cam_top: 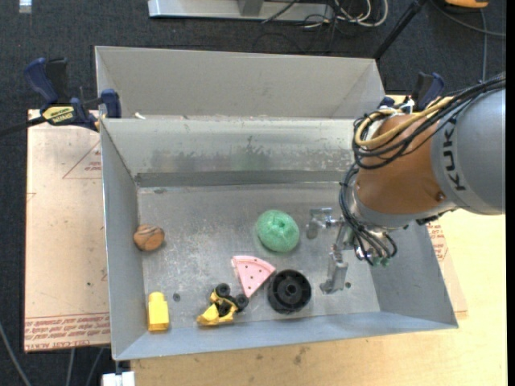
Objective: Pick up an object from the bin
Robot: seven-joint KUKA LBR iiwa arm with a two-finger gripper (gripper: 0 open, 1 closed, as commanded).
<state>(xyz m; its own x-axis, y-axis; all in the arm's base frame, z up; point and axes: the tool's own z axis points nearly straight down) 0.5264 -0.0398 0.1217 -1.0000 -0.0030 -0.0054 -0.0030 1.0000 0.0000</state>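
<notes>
My gripper (328, 249) hangs low in the right part of the bin, open, its two metal fingers spread apart with nothing between them. A green crumpled ball (278, 231) lies just left of the upper finger, apart from it. A black round ring-shaped part (288, 290) rests on the floor left of the lower finger. Beside that ring, touching its left edge, lies a pink wedge (251, 273) shaped like a melon slice.
A yellow and black toy (221, 306) lies near the front wall. A yellow block (158, 311) sits in the front left corner and a brown round lump (148, 237) by the left wall. The orange-covered arm fills the bin's right side.
</notes>
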